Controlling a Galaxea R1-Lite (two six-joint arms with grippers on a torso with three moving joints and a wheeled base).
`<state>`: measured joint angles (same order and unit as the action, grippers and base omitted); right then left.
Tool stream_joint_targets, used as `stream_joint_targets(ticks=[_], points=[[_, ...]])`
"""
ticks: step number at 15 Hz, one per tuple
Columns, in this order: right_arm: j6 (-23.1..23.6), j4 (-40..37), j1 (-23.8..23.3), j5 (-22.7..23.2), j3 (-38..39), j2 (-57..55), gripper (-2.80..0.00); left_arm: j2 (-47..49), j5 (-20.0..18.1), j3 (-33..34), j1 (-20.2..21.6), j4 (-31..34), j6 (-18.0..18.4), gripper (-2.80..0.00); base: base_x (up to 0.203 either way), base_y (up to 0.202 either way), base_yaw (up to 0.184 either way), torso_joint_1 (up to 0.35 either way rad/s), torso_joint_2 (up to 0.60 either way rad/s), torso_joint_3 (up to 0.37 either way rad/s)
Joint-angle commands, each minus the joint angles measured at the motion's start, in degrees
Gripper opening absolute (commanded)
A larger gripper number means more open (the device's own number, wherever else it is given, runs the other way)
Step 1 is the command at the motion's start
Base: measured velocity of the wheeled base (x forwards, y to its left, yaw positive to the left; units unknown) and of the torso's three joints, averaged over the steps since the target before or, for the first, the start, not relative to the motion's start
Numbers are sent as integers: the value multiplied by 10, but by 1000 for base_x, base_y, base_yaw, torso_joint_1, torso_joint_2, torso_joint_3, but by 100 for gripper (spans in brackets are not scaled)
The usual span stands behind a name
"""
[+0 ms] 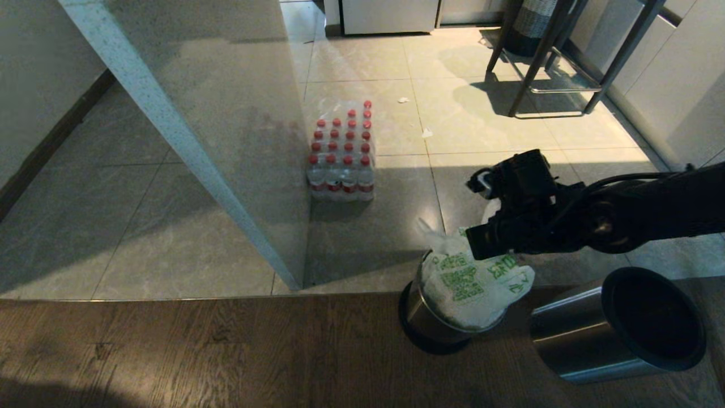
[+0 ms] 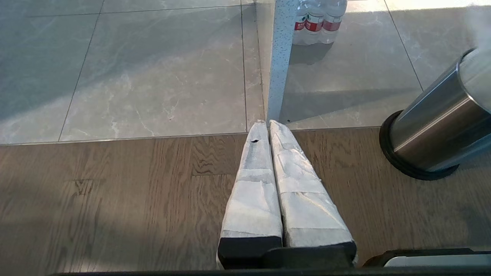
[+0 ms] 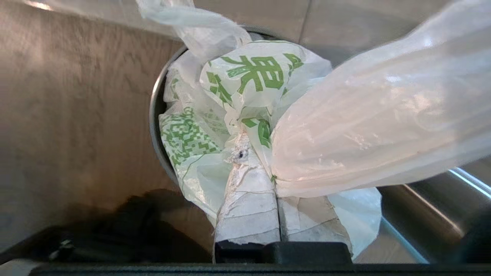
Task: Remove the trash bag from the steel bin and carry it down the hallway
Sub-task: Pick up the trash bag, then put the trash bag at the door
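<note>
The trash bag point(image 1: 473, 286) sits in the mouth of the upright steel bin point(image 1: 422, 317), low and right of centre in the head view, bulging above the rim but not yet lifted clear. The right gripper point(image 1: 481, 241) reaches in from the right edge of that frame, directly over the bag. In the right wrist view its jaws are clenched on a gathered fold of the white plastic, with 1 loop handle ballooning across the upper right of that frame. So the grasp looks made, while the pull out of the bin seems only at its start.

A second steel bin point(image 1: 617, 328) stands upright at lower right, and a pack of water bottles point(image 1: 341, 161) stands on the tiles near centre.

The left gripper point(image 2: 268, 124) hangs idle over the wood floor point(image 2: 115, 199), jaws pressed together on nothing.

Left to do, I judge: raise the bag free of the rim, then carry it down the hallway.
</note>
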<state>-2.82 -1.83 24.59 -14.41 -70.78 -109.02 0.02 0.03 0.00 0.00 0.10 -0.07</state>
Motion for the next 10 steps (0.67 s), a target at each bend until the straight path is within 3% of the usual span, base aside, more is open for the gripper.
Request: stream_joint_targets(ticks=[1, 10], points=[[-6, -39, -1, -3, 0, 86, -280, 1, 0, 0, 0, 0, 0, -280, 0, 0, 0, 0, 0, 0], [-52, -201, -4, -5, -30, 267, -280, 1, 1, -1, 0, 0, 0, -280, 0, 0, 0, 0, 0, 0]])
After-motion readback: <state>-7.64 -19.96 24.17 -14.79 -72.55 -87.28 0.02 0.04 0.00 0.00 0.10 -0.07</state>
